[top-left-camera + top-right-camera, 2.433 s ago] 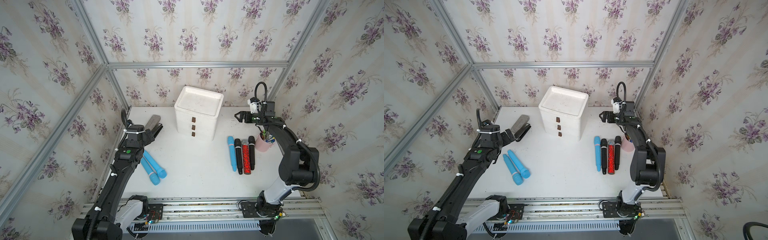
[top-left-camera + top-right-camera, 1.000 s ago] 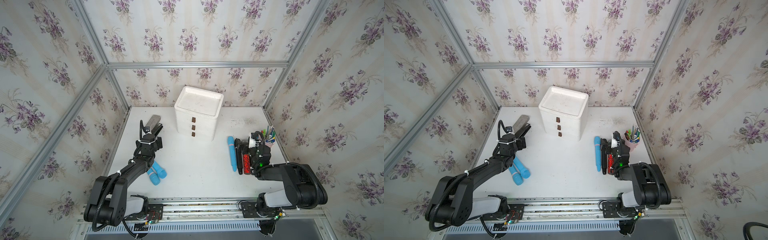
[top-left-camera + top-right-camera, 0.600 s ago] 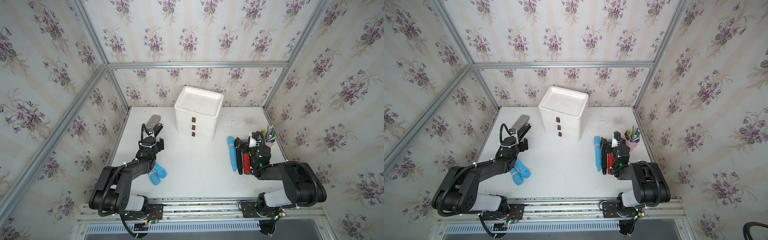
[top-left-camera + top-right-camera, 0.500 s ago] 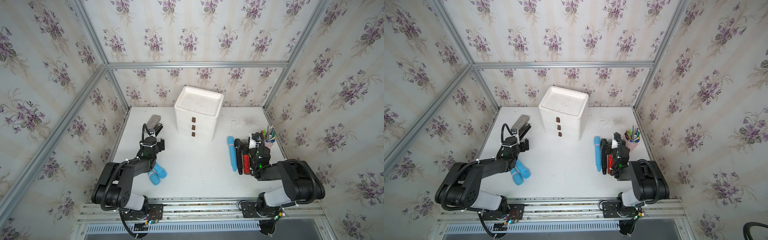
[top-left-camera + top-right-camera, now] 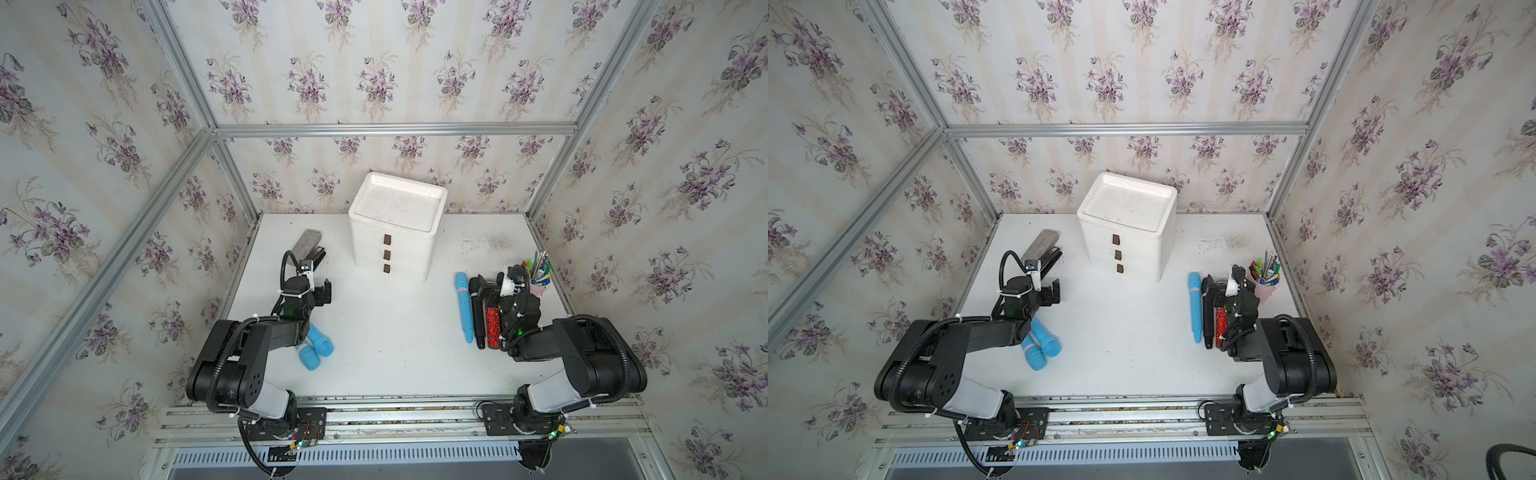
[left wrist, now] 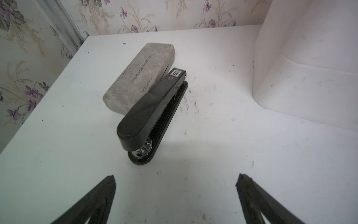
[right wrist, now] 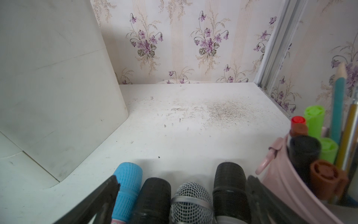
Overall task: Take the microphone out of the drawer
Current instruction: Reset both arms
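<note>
Change: both arms, stretched toward the back of the table [image 5: 395,353] moments ago, have folded back to the front rail. No object has shifted with them.
Meaning: this reads as a return to rest, with the job either finished or not begun. The pictures do not settle which.
Drawer unit [image 5: 395,232]: at 12 o'clock, it is matte white plastic with rounded corners and a tray-like top with a raised rim. It has three small brown tab handles [image 5: 387,253], and all three fronts sit flush and shut.
Microphone: none shows in a drawer, and what lies behind the shut fronts is hidden.
Row of four microphones [image 5: 476,316]: at 3 o'clock, side by side. The heads are blue ribbed mesh [image 7: 127,180], black foam [image 7: 155,192], silver wire mesh [image 7: 190,197] on a red glitter body, and black foam [image 7: 229,180].
Two blue microphones [image 5: 316,349]: at 8 o'clock, smooth and long, partly under the left arm.
Left gripper [image 6: 176,176]: the jaws are spread wide and empty, low over bare table, facing 11 o'clock.
Right gripper [image 7: 182,179]: the jaws are spread wide over the heads of the row, gripping none.
Stapler [image 6: 153,110]: at 10 o'clock, long and smooth black, it lies against a grey case [image 6: 139,77] with a scuffed, felt-like surface.
Pen cup [image 7: 286,186]: pink with a small loop handle, crammed with markers, just beside the row.
</note>
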Robot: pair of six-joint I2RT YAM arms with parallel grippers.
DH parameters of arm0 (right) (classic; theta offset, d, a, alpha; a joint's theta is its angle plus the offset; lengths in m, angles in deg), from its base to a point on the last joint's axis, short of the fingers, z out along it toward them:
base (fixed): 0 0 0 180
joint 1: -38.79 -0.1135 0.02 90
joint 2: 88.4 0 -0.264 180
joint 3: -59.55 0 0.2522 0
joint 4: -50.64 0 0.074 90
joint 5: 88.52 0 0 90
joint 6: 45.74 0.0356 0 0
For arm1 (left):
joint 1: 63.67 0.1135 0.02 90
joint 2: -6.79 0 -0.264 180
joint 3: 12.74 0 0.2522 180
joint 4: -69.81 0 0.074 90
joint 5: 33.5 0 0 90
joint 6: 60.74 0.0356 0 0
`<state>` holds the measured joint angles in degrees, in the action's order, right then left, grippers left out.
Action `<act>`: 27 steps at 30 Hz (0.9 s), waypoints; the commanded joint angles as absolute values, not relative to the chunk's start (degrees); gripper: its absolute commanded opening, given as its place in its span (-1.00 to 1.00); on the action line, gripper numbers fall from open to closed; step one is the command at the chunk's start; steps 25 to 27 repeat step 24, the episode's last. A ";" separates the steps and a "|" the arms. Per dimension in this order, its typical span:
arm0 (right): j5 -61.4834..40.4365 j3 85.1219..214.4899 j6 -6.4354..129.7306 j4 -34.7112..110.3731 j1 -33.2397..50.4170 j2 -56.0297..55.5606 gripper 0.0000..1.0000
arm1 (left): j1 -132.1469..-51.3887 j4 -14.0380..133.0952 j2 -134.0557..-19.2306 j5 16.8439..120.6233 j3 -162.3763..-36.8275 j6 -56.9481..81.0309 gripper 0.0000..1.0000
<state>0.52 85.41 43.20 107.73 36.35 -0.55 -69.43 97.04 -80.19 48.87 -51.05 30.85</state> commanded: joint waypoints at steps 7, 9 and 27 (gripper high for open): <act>1.86 85.29 43.85 111.08 36.33 -0.26 1.00 | -69.39 99.29 -79.93 51.41 -51.04 31.99 0.99; 5.26 86.15 45.12 109.57 36.42 -0.25 1.00 | -69.39 99.29 -79.95 51.41 -51.10 32.04 0.99; 5.23 85.88 45.05 110.12 36.33 -0.29 1.00 | -69.39 99.10 -79.91 51.41 -51.14 32.02 0.99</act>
